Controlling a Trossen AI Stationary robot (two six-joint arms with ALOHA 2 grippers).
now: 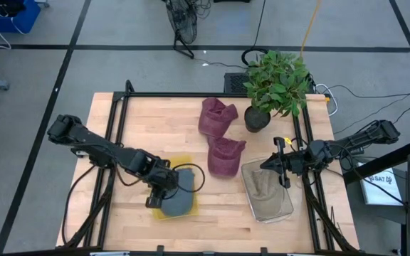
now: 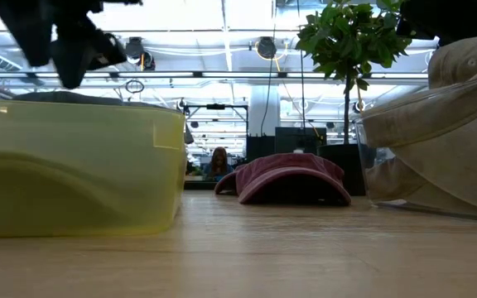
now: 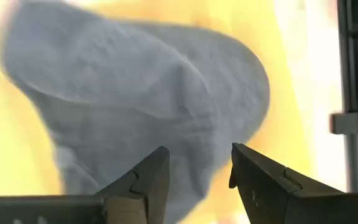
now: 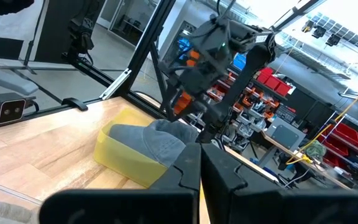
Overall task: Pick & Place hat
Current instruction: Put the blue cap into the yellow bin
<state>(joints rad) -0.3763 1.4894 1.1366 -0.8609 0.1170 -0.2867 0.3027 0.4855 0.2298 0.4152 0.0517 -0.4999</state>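
Grey tiled floor [image 1: 119, 28] with cables [image 1: 191, 21], ceiling lights [image 2: 265, 47], and red shelving [image 4: 278, 78] beyond.

A grey hat [image 3: 148, 106] lies crumpled inside a yellow bin [image 3: 17, 143], filling most of the view. The left gripper [image 3: 197, 174] hovers close above it, its two dark fingers [image 3: 148, 180] parted.

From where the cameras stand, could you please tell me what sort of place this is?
Most likely a robotics lab inside a large industrial hall. A wooden workbench stands on a grey tiled floor with cables trailing across it, and the right wrist view shows red storage bins on shelving under a high girdered ceiling.
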